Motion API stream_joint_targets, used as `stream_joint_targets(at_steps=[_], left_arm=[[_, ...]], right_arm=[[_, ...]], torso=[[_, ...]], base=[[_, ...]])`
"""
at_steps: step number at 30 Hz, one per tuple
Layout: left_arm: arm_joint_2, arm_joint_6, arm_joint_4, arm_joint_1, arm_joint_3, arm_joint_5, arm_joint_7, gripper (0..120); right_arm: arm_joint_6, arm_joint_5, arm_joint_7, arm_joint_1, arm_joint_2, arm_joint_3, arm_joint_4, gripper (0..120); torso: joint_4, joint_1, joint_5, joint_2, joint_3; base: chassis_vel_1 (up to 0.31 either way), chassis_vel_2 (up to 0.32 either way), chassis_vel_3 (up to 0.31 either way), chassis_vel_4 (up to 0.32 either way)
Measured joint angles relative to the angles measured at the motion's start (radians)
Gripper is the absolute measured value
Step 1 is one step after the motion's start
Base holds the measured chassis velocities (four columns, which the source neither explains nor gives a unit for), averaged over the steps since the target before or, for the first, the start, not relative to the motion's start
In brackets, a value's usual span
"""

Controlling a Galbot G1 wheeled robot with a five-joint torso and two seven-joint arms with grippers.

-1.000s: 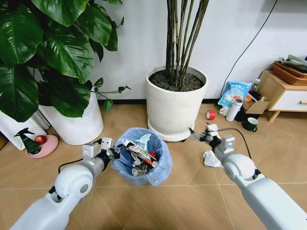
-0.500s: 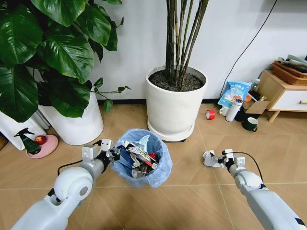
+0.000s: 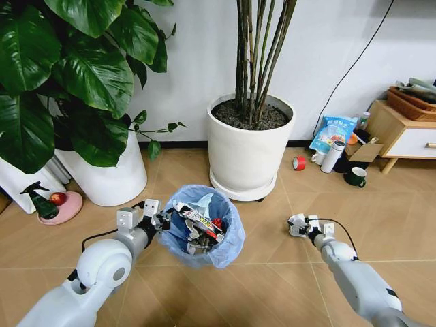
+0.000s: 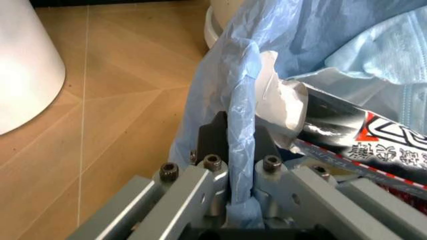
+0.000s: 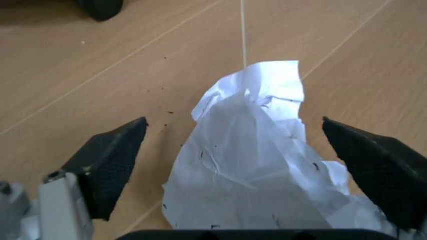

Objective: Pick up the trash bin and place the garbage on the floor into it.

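Blue-bagged trash bin [image 3: 203,225] holds wrappers; left claw [image 4: 237,150] grips rim

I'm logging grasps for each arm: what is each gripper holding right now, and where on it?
The left gripper is clamped on the trash bin at its bag-covered rim. The right gripper holds nothing; it is open around a crumpled white tissue on the floor.

Crinkly thin plastic bin liner [image 4: 240,125], crumpled matt paper tissue [image 5: 253,165], smooth wood-look floor [image 5: 133,55]

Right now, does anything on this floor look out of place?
Yes: a crumpled white tissue lies loose on the floor, between the right gripper's open fingers, while the bin already holds litter.
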Motion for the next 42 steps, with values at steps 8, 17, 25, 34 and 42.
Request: stream_joint_targets(at_steps=[8, 17, 25, 34, 42], left_arm=[[0.004, -0.001, 0.000, -0.005, 0.003, -0.001, 0.000, 0], [0.006, -0.001, -0.002, -0.006, 0.004, -0.002, 0.001, 0], [0.005, -0.001, -0.005, -0.003, 0.002, -0.001, 0.001, 0], [0.004, -0.001, -0.016, 0.009, 0.001, -0.001, -0.011, 0], [-0.002, 0.000, -0.017, 0.024, -0.003, 0.004, -0.015, 0]], right_arm=[[0.010, -0.002, 0.006, 0.031, 0.023, 0.002, -0.066, 66], [0.006, 0.001, 0.035, 0.027, 0.033, 0.005, -0.072, 34], [-0.007, 0.013, 0.053, 0.008, 0.032, 0.018, -0.055, 6], [-0.057, 0.055, 0.116, -0.165, -0.046, 0.092, 0.329, 0], [-0.136, 0.094, 0.100, -0.300, -0.164, 0.124, 0.821, 0]], torso=[[0.0001, 0.000, 0.0004, 0.000, 0.000], [0.0002, 0.000, 0.0003, 0.000, 0.000], [0.0001, 0.000, 0.0006, 0.000, 0.000], [-0.0002, 0.000, 0.0008, 0.000, 0.000], [0.0002, 0.000, 0.0008, 0.000, 0.000]], base=[[0.000, 0.000, 0.000, 0.000], [0.000, 0.000, 0.000, 0.000], [0.000, 0.000, 0.000, 0.000], [0.000, 0.000, 0.000, 0.000], [0.000, 0.000, 0.000, 0.000]])
